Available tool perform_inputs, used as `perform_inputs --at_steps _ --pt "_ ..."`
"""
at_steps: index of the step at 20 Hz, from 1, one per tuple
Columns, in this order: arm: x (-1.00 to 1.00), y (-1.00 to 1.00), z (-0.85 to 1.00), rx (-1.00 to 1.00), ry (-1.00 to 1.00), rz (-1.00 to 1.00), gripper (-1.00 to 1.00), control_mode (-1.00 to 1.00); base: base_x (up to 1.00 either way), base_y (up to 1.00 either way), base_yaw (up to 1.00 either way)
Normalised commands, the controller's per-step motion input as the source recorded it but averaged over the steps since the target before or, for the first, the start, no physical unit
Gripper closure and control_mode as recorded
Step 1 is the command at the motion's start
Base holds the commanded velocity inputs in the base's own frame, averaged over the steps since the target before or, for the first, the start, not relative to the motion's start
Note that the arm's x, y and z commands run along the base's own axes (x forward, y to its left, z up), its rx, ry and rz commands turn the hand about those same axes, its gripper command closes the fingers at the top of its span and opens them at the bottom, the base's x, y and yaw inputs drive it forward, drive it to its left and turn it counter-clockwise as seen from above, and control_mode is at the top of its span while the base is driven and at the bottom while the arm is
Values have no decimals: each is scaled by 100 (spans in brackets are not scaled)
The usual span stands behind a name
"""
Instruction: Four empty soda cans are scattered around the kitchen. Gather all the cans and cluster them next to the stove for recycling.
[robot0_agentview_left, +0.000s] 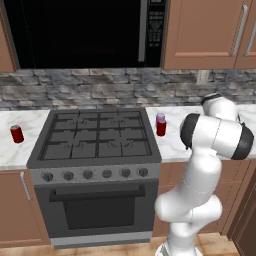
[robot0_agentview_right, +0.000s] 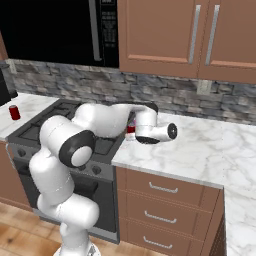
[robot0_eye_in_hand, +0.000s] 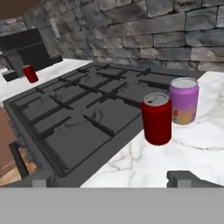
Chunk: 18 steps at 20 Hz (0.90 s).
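The pincer (robot0_eye_in_hand: 116, 177) stands released and empty; the red can (robot0_eye_in_hand: 156, 118) and purple can (robot0_eye_in_hand: 183, 101) stand just ahead on the tabletop (robot0_eye_in_hand: 144, 166) beside the stove (robot0_eye_in_hand: 74, 118).

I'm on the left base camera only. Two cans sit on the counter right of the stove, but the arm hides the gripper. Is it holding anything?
Observer: No. In the hand view the gripper is open and empty, with the red can standing clear in front of it.
Operator: Are those two cans touching?
Observer: The hand view shows the purple can just behind the red one, upright; I cannot tell whether they touch.
Operator: What is next to the lone red can on the left counter?
Observer: In the hand view that far can stands on the white counter beyond the stove, close to a dark box-shaped object at the wall.
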Motion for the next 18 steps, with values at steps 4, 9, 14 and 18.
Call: perform_inputs --at_steps 4,9,14,18 --pt "-67 10 1 0 14 -13 -100 -100 0 0 0" --pt "-58 35 0 0 6 -19 -100 -100 0 0 0" --pt "-53 57 0 0 1 -31 -100 -100 0 0 0" --pt "-28 48 0 0 8 -34 -100 -100 0 0 0"
